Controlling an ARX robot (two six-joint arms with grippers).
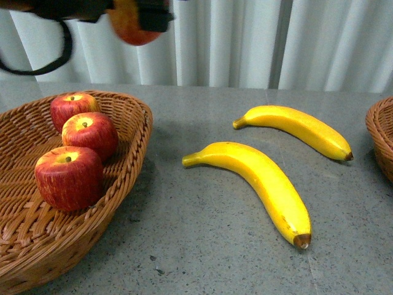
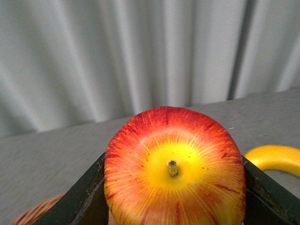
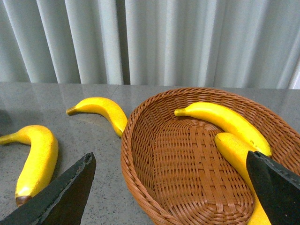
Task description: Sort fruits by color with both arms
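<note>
Left gripper (image 2: 173,161) is clamped on the held apple (image 1: 132,27), 1 black jaw on each flank, and only its own wrist camera shows the yellow stem dimple facing it. The front view gives the height: gripper and fruit hang high above the far rim of the left basket (image 1: 132,153).

Below that gripper, 3 fruits sit in the basket in a row: far apple (image 1: 73,107), middle apple (image 1: 91,134), near apple (image 1: 69,178).

Lower down and off to its right on the grey table (image 1: 202,246) lie the far banana (image 1: 295,129) and the near banana (image 1: 258,181), apart from each other. The left wrist view catches just 1 yellow curve beside a jaw, and I cannot tell which banana it is.

Right gripper (image 3: 168,159) has its jaws spread wide and empty. The right basket (image 3: 140,122) lies ahead of and below it. Only this camera sees inside, where the upper basket banana (image 3: 220,117) and the lower basket banana (image 3: 234,154) lie side by side, the lower one running behind a jaw tip. The front view offers just a sliver of that rim.
</note>
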